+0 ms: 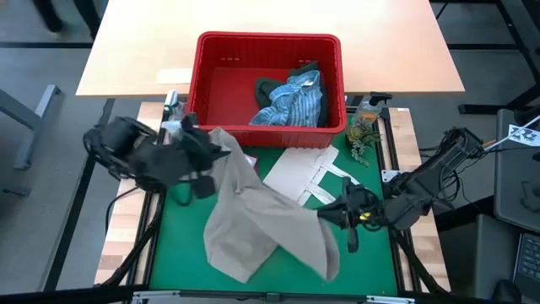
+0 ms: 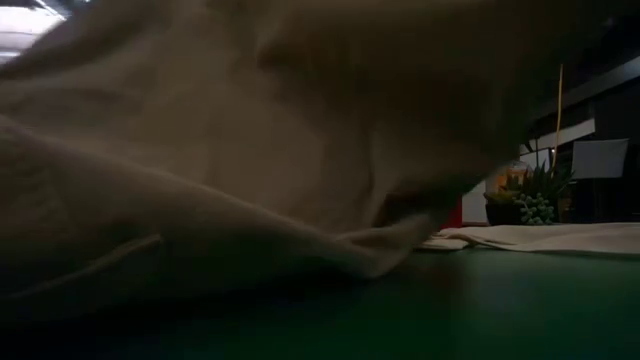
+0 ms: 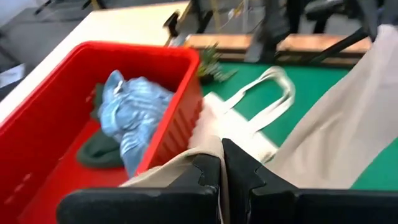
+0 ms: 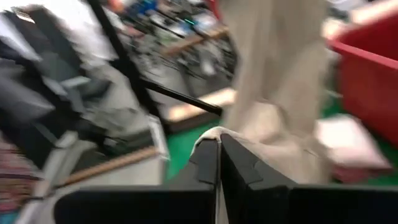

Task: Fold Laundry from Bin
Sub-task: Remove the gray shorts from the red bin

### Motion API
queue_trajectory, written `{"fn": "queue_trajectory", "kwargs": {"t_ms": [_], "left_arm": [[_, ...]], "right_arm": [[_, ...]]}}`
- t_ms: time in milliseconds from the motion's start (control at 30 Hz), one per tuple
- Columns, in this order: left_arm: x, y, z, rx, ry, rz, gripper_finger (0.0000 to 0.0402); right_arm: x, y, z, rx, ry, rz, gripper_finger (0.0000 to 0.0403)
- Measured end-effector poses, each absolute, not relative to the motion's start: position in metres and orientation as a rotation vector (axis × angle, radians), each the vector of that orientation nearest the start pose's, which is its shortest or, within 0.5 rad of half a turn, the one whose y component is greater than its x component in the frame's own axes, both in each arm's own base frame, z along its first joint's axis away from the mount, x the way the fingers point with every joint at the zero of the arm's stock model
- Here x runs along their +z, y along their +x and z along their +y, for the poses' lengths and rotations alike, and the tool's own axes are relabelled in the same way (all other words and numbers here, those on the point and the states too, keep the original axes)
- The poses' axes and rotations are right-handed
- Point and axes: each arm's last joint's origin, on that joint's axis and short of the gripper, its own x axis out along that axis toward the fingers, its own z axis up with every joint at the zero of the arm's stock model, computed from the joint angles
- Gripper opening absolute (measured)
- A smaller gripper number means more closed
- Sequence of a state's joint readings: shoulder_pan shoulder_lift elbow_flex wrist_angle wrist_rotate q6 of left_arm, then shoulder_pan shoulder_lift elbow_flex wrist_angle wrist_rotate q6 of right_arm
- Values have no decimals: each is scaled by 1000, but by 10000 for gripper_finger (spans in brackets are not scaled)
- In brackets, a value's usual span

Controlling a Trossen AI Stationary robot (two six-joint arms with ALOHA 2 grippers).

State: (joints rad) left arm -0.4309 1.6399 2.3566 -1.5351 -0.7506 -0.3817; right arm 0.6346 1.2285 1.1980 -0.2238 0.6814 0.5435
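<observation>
A tan garment [image 1: 253, 211] stretches slantwise over the green mat [image 1: 181, 228] between my two grippers, and it fills most of the low view [image 2: 250, 150]. My left gripper [image 1: 209, 150] is shut on its far-left end, close to the red bin [image 1: 270, 46]. My right gripper [image 1: 327, 216] is shut on its right side. A blue-white striped shirt [image 1: 295, 97] lies in the bin on a dark green garment [image 1: 266, 87]. My left gripper pinches the tan garment's upper edge [image 3: 214, 148] between its two shut fingers, slanting down from the table's left. The cloth falls away from the fingers toward the mat. One layer or several, I cannot tell. My right gripper pinches a bunched edge of the tan garment [image 4: 214, 132] between its shut fingers, coming nearly level from the table's right. The garment's near end [image 1: 245, 253] lies on the mat.
A flat white tote bag [image 1: 304, 173] with loop handles lies on the mat between the bin and my right gripper. A small potted plant [image 1: 364, 131] stands at the bin's right corner. Wooden strips [image 1: 413, 143] border the mat on both sides.
</observation>
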Motion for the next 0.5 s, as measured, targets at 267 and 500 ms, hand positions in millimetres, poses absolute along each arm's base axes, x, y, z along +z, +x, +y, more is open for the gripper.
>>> {"fn": "queue_trajectory", "kwargs": {"t_ms": [267,500], "left_arm": [[468,299,-64,548,206,777,0],[425,353,-33,606,255,943,0]], "right_arm": [[366,201,121,-347,196,329,5],[344,183,85,-602,77,540,5]]}}
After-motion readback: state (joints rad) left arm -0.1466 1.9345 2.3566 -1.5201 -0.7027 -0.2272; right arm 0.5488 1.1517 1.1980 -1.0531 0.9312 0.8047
